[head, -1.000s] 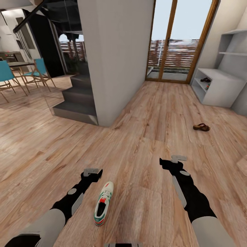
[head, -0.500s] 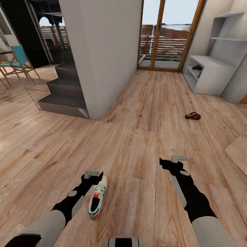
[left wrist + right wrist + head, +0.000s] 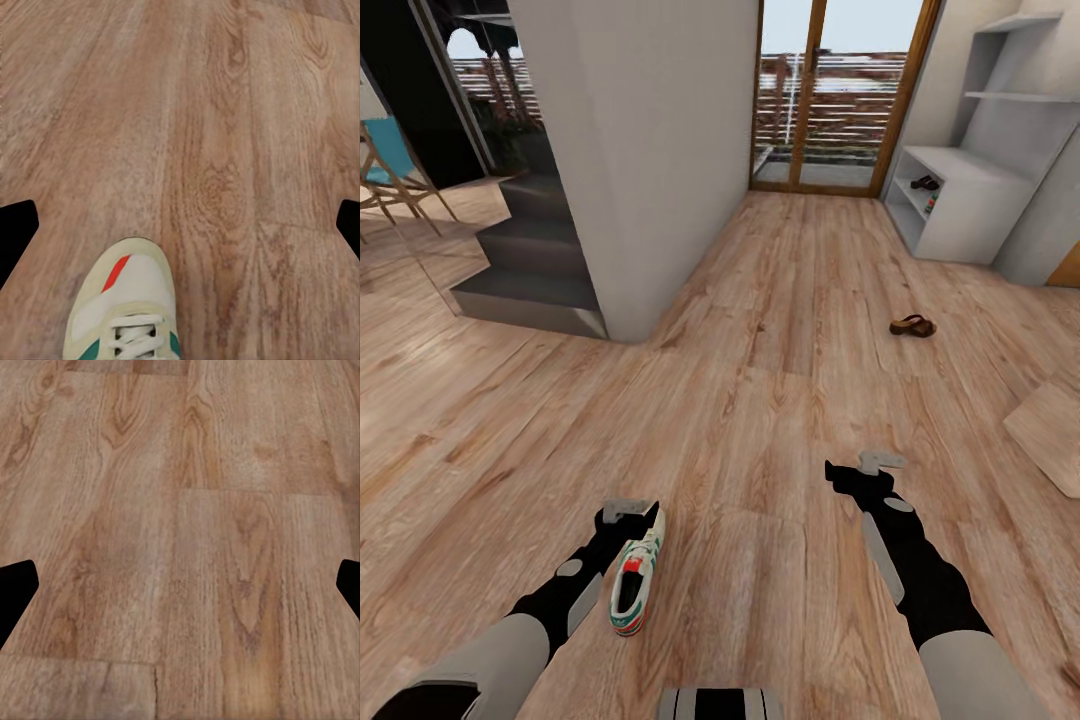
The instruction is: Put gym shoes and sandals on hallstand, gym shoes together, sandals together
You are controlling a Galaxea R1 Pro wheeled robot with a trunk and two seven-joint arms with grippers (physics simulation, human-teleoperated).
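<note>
One gym shoe (image 3: pixel 635 582), white with green stripes and a red-orange patch, lies on the corridor floor (image 3: pixel 760 420) right beside my left gripper (image 3: pixel 628 512). Its toe (image 3: pixel 129 298) sits below the open left gripper (image 3: pixel 180 225) in the left wrist view. My right gripper (image 3: pixel 880 462) hovers open over bare planks (image 3: pixel 180 555). A dark brown sandal (image 3: pixel 912 326) lies on the floor far ahead at the right. The pale hallstand (image 3: pixel 970 215) stands at the far right, and on its lower shelves I see a dark sandal (image 3: pixel 926 183) and a second gym shoe (image 3: pixel 931 205).
A white wall block (image 3: pixel 650 150) and dark stairs (image 3: pixel 530 270) rise ahead on the left. Glass doors (image 3: pixel 830 90) close the corridor's far end. A tan flat board (image 3: pixel 1050 420) lies on the floor at the right edge. A turquoise chair (image 3: pixel 390 160) stands far left.
The whole view has shifted as the robot turned and moved; the gym shoe now lies closer against my left gripper. Both arms keep the same pose.
</note>
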